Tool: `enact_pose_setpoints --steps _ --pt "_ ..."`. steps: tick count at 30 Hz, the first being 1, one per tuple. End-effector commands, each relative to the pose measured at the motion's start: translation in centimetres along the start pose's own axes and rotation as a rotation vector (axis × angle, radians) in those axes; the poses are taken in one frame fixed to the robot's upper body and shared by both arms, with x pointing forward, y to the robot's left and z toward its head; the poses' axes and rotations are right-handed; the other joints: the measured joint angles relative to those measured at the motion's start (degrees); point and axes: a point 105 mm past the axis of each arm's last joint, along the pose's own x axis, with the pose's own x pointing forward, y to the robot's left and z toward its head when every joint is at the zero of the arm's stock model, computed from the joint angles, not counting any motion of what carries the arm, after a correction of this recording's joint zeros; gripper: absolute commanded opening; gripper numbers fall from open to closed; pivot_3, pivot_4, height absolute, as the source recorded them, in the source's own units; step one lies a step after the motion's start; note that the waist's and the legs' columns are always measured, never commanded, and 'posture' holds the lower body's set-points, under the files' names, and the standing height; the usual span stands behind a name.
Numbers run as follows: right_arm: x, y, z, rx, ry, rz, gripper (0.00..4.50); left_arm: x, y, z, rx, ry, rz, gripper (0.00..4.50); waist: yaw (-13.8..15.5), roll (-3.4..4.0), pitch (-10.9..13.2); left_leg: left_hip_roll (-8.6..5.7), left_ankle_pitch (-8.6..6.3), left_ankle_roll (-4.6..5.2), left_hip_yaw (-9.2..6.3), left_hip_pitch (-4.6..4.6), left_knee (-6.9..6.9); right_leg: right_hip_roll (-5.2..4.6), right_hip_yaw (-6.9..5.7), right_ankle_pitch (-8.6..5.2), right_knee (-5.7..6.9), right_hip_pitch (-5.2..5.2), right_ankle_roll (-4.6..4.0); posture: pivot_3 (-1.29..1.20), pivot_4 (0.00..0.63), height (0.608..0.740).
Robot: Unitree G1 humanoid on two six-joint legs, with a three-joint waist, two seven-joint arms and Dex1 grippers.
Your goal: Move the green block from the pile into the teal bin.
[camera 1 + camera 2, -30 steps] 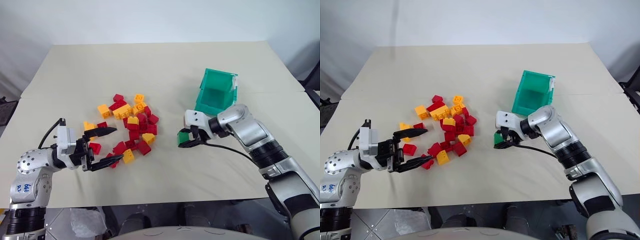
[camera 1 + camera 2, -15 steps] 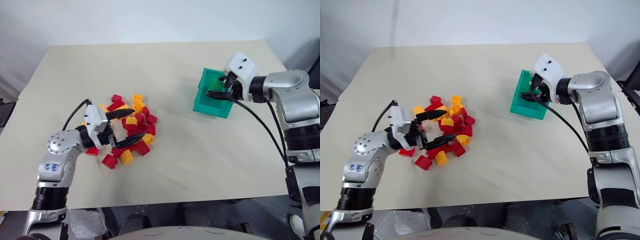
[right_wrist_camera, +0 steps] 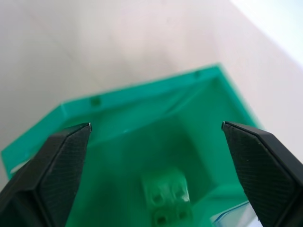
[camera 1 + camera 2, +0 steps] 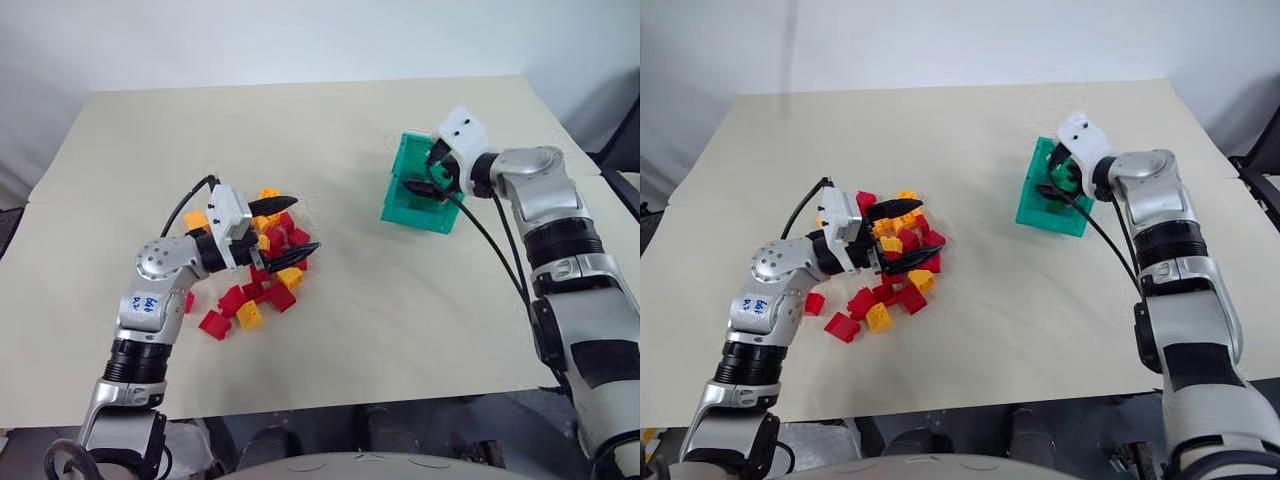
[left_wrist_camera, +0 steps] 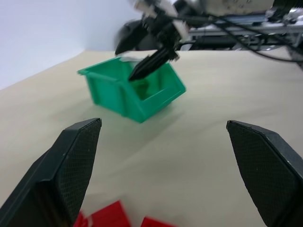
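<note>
— Green block (image 3: pixel 166 202) down inside the teal bin (image 4: pixel 402 208), off the pile (image 4: pixel 258 268)?
— Yes, lying on the bin floor, studs up. Right gripper (image 4: pixel 426 172) spread wide over the bin, holding nothing; left gripper (image 4: pixel 288 228) also splayed, empty, above the red and yellow bricks. Looks finished, bar pulling clear.
— Surroundings?
— Beige table (image 4: pixel 350 330), pale wall behind.
</note>
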Motion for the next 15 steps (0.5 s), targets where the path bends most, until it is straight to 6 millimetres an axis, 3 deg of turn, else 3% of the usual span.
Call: enact_pose_setpoints --steps 1,6,10,15 --pt "-1.9 -0.9 2.1 -0.059 -0.08 0.01 4.44 -1.6 0.8 0.5 0.036 0.019 0.059 4.5 0.02 0.0 0.0 -0.01 0.0 0.0 0.0 -0.01 0.01 -0.02 0.01 0.0 0.0 0.0 0.0 0.0 0.15 0.74" --pt "-5.3 3.0 2.1 -0.059 -0.227 0.263 4.44 -5.1 0.9 0.6 0.026 0.062 0.111 4.5 0.12 0.0 0.0 0.02 0.0 0.01 -0.12 -0.05 -0.02 0.0 -0.03 0.0 -0.05 -0.02 0.0 0.0 0.15 0.74" --pt "-9.4 7.5 -0.5 0.012 -0.278 0.566 4.44 -9.6 0.4 -0.1 -0.006 0.149 0.118 4.5 0.43 0.01 0.0 0.03 -0.01 0.0 -0.14 -0.06 -0.01 0.0 -0.05 0.0 -0.08 -0.02 0.0 0.0 0.15 0.74" --pt "-11.3 8.9 -4.1 0.01 -0.255 0.656 4.44 -15.3 0.0 -1.8 -0.019 0.259 0.19 4.5 0.34 0.02 0.02 -0.01 -0.01 0.05 0.02 0.11 0.14 -0.07 0.05 0.02 -0.04 0.14 0.03 0.0 0.15 0.74"
